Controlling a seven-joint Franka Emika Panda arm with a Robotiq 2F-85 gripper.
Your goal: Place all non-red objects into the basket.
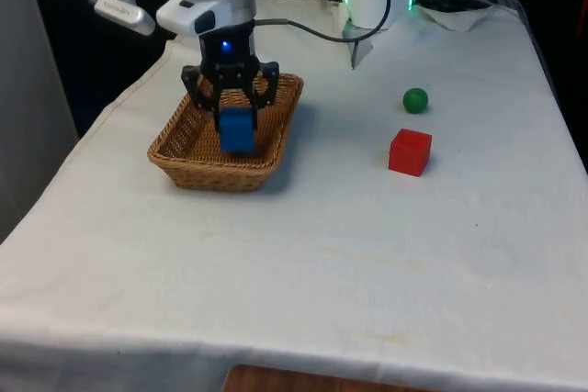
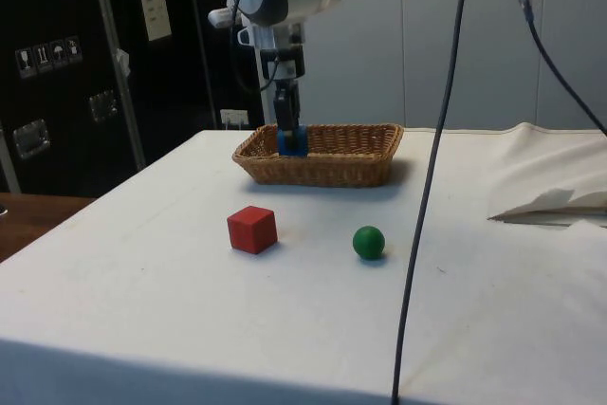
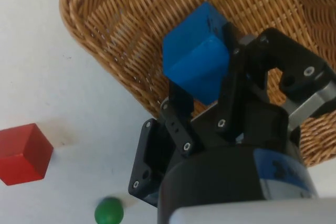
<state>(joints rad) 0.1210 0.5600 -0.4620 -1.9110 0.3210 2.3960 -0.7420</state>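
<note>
On the white cloth of the table [image 1: 303, 263], taking the wicker basket [image 1: 184, 149] as the landmark and reading the front view from its left to its right, the basket comes first, standing toward the front view's left and the far half of the table. The gripper [image 1: 237, 121] hangs right over the basket, pointing down into it, and its jaws are closed on a blue cube [image 1: 237, 129], one finger pressed against each side of it. The cube is held at about the height of the basket's rim, near the basket's middle; whether it touches the woven floor cannot be told. In the wrist view the blue cube [image 3: 195, 59] is pinched between the two black fingers [image 3: 176, 106] with the basket's weave [image 3: 121, 35] directly behind it. In the side view the gripper [image 2: 287, 135] comes straight down into the basket [image 2: 351, 163], and the blue cube [image 2: 290, 142] shows just above the rim, toward the end of the basket nearer the dark cabinets. Well to the right of the basket in the front view, out on the bare cloth, lies a small green ball [image 1: 415, 100], about level with the basket's far end. Just nearer the camera than the ball, and also well apart from the basket, stands a red cube [image 1: 410, 151]; ball and red cube are near each other but not touching.
</note>
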